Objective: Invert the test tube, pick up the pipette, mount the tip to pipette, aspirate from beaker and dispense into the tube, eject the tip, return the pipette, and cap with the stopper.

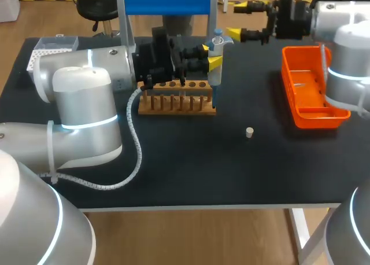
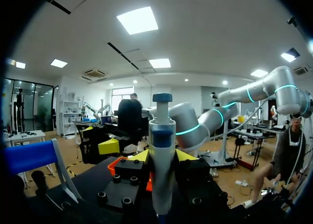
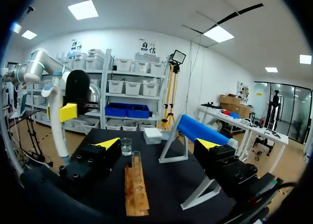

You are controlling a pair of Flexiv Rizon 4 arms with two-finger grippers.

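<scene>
Clamped pipette [image 1: 215, 65] upright in left claw [image 1: 209, 55] beside rack [image 1: 176, 97]; spread right claw [image 1: 237, 22] wide, holding nothing.

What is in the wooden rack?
One glass tube stands near the rack's far end. From above, the left gripper, holding the pipette, covers only part of the rack, and holes show along its top.

No legible text, labels or numbers showing on the pipette [image 2: 161, 155], the wooden tube rack [image 1: 176, 103], the orange tray [image 1: 313, 118], or the black table [image 1: 191, 166]
</scene>
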